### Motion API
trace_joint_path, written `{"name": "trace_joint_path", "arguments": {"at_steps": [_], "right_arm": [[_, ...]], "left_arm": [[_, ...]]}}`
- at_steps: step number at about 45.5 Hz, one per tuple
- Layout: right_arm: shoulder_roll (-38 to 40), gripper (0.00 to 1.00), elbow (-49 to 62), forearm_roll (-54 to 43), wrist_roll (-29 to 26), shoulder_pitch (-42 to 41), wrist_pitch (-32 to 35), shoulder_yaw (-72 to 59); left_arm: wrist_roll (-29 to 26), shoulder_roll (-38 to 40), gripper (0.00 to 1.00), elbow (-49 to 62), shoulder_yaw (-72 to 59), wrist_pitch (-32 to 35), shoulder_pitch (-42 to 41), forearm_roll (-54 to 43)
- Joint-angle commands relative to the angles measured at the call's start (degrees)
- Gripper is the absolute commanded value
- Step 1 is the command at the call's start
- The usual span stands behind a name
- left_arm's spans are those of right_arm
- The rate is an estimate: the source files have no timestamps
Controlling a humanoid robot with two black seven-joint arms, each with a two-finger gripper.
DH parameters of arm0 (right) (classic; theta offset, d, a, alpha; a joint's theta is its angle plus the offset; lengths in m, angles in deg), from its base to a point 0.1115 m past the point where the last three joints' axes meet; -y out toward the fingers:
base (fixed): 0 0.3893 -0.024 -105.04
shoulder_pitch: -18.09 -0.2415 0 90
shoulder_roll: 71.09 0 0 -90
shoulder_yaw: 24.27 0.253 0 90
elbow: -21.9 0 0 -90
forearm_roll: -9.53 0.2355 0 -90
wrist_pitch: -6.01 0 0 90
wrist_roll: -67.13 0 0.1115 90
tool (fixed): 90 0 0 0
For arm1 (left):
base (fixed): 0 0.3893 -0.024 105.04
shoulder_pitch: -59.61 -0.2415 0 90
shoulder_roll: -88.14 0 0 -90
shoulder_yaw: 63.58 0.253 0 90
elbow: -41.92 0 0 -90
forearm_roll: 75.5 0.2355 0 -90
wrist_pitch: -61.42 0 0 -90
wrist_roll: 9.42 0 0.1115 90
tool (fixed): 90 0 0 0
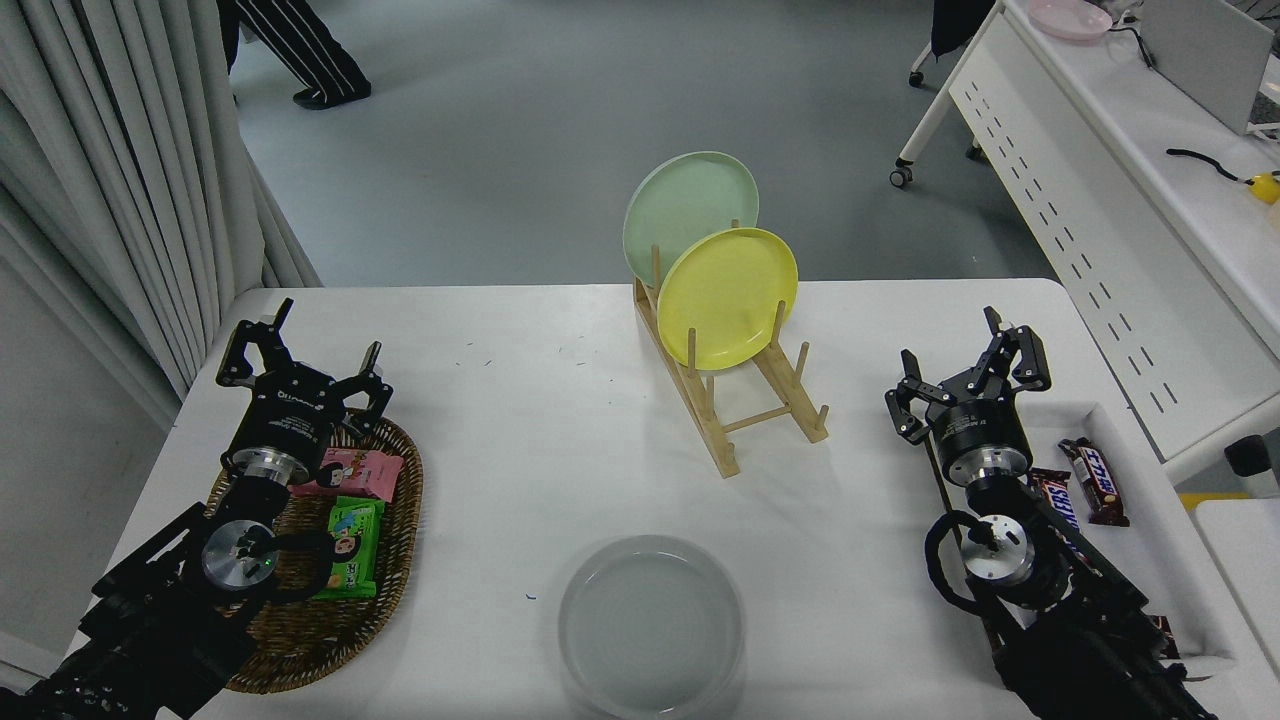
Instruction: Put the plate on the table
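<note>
The light grey plate (651, 626) lies flat on the white table (540, 440) near its front edge, in the middle. My right gripper (967, 366) is open and empty at the right side of the table, well away from the plate and right of the wooden rack. My left gripper (305, 357) is open and empty, parked at the left above a wicker basket.
A wooden rack (745, 405) at the table's far middle holds a yellow plate (727, 296) and a pale green plate (688, 212) upright. A wicker basket (392, 545) with snack packs is at the left. A white tray (1170, 520) with chocolate bars is at the right. A person's legs (290, 50) show at top left.
</note>
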Motion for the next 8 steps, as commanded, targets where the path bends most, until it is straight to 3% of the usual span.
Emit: {"name": "trace_joint_path", "arguments": {"at_steps": [1, 8], "right_arm": [[0.1, 1.0, 0.1, 0.0, 0.0, 0.1, -0.1, -0.5], [0.1, 1.0, 0.1, 0.0, 0.0, 0.4, -0.1, -0.5]], "left_arm": [[0.0, 0.0, 1.0, 0.0, 0.0, 0.0, 0.0, 0.0], [0.0, 0.0, 1.0, 0.0, 0.0, 0.0, 0.0, 0.0]]}}
